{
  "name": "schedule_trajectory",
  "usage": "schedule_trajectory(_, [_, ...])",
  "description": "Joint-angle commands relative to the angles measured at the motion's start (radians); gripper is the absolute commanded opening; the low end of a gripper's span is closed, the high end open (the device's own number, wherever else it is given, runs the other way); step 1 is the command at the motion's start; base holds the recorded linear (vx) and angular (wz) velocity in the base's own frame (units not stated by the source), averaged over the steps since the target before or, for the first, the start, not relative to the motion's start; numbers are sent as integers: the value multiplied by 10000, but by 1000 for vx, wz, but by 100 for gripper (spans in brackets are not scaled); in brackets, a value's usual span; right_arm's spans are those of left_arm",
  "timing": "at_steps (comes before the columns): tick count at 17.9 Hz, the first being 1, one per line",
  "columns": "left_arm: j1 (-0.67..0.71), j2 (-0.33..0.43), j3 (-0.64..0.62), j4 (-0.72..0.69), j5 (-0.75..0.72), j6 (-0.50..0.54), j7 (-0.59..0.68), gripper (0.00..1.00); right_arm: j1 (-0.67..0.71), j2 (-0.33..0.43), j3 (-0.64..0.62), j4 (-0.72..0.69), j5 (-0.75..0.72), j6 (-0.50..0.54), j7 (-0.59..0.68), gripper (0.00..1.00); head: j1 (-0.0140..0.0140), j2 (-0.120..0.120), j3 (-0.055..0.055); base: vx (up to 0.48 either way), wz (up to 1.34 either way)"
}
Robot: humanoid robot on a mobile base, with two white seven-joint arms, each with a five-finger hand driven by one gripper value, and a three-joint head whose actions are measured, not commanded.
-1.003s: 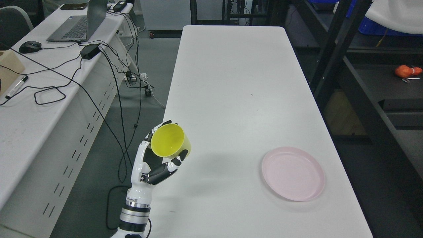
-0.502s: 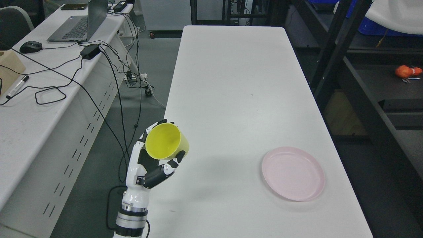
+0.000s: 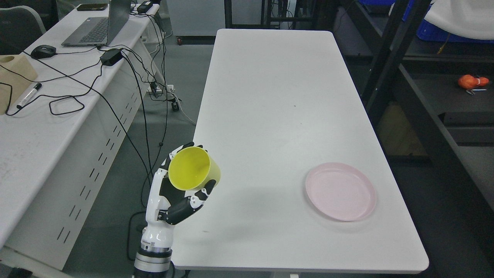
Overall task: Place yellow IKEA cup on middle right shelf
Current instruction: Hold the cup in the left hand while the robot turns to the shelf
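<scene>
My left hand (image 3: 181,185) is shut on the yellow cup (image 3: 192,168) and holds it in the air at the left edge of the white table (image 3: 278,100). The cup is tilted with its open mouth toward the camera. The arm comes up from the bottom edge left of the middle. A dark shelf rack (image 3: 420,100) stands to the right of the table. My right hand is out of view.
A pink plate (image 3: 340,191) lies on the table's near right part. An orange object (image 3: 471,81) lies on a shelf of the rack. A desk at the left (image 3: 34,127) holds a laptop (image 3: 98,25), a mouse, a marker and cables.
The camera has shifted, so the whole scene sits differently in the picture. My left hand with the cup has moved slightly left relative to the table edge.
</scene>
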Motion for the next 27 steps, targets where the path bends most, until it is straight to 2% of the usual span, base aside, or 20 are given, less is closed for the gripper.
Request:
schedule_trajectory(1, [-188, 175, -96, -182, 0, -21, 4, 0, 140, -175, 169, 0, -245, 8, -8, 99, 0, 0, 0, -216, -98])
schedule_trajectory(11, [-203, 175, -126, -167, 0, 10, 4, 0, 140, -175, 169, 0, -245, 8, -8, 99, 0, 0, 0, -262, -384])
schedule_trajectory(27, [-341, 175, -402, -151, 15, -51, 4, 0, 140, -175, 169, 0, -245, 8, -8, 99, 0, 0, 0, -282, -1074])
